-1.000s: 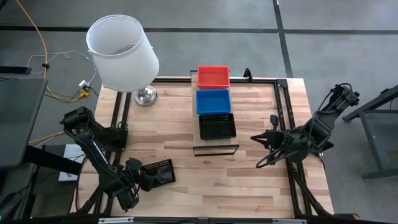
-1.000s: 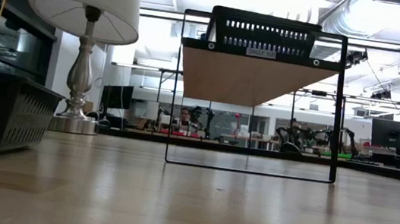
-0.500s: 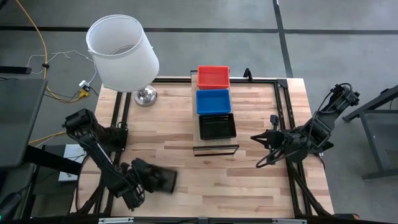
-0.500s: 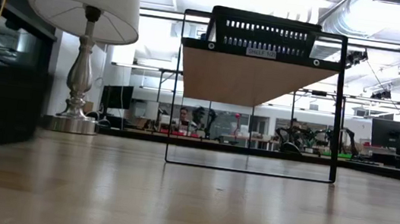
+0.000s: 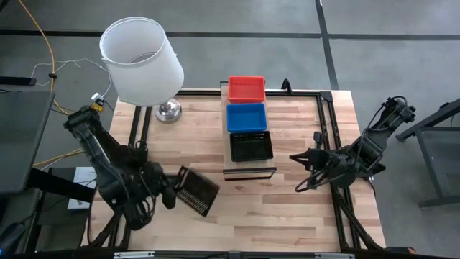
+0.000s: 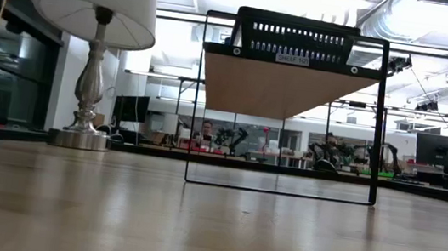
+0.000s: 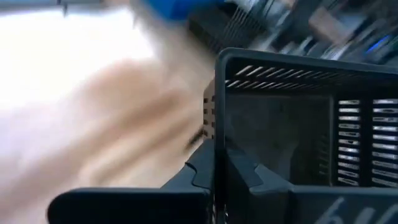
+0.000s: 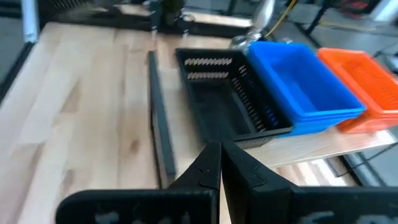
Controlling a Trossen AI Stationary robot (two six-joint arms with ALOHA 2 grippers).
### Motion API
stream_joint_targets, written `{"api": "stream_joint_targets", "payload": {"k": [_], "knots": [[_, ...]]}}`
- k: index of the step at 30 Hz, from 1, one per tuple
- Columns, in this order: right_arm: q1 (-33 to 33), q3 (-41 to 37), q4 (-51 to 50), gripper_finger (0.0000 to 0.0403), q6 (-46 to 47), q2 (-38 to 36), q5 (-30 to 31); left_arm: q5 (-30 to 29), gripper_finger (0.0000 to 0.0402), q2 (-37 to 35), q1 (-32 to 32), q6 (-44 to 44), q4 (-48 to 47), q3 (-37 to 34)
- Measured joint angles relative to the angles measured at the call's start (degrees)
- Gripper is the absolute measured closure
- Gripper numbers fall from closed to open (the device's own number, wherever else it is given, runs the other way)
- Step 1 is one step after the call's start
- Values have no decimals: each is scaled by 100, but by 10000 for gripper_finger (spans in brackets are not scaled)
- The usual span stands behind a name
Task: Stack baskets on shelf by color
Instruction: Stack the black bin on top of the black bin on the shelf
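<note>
**Left pincer grips a black basket above the butcher-block surface**

Butcher-block planks of pale wood make up the surface, which sits in a dark frame over a grey floor crossed by dark seams. Beyond it, the low view looks into a bright workshop hall with white ceiling lights, benches and monitors far behind. A white-shaded lamp on a silver base stands at the surface's far left corner, well beyond the left pincer.

The left pincer is clamped on the rim of a small black plastic mesh basket, which sits tilted, just ahead of the fingers toward the middle of the surface. In the left wrist view the dark fingers are pinched shut on the basket's near wall, its slotted sides filling the view beyond them.

Further ahead of that pincer stands the long narrow light-wood shelf on its thin dark frame. On its top lie a black mesh basket nearest, a blue plastic basket next, and a red plastic basket farthest, in one row, touching end to end.

The right pincer hangs closed and empty, just beside the shelf's near end, the row of baskets ahead of it in its wrist view.
</note>
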Motion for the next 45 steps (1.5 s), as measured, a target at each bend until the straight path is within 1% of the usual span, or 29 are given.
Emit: {"api": "stream_joint_targets", "payload": {"k": [2,4,6,10,12,14,16,18,21,23,26,29,35,45], "knots": [[0,0,61,402,2,0,238,-527,401,-117,251,774,317,174],[-2,0,146,402,1,0,439,-752,401,-123,633,1722,862,261],[-2,2,219,402,0,0,541,-749,401,-129,1060,2750,1611,287],[-2,2,219,402,99,0,772,-438,401,6,1939,4594,3267,292],[-2,2,217,402,107,-2,975,-411,401,97,2314,5259,4066,290],[0,2,214,402,107,0,1229,-415,401,198,2625,5707,4704,293],[-2,2,216,402,109,0,1538,-490,401,339,2845,5827,5100,293],[-2,2,216,402,144,0,1857,-572,401,547,2991,5667,5397,293],[-2,2,213,402,216,0,2288,-638,401,926,3094,5591,5797,291],[-2,2,212,402,238,0,2438,-616,401,1175,3110,5672,6147,289],[-2,2,210,402,238,0,2467,-597,402,1466,3118,5921,6689,286],[-2,2,210,402,242,-2,2456,-705,401,1603,3117,5980,6946,286],[-2,2,210,402,254,-2,2423,-1273,401,1731,3111,5939,6955,286],[-2,2,210,402,251,-2,2412,-1536,401,1971,3124,5941,6935,286]]}}
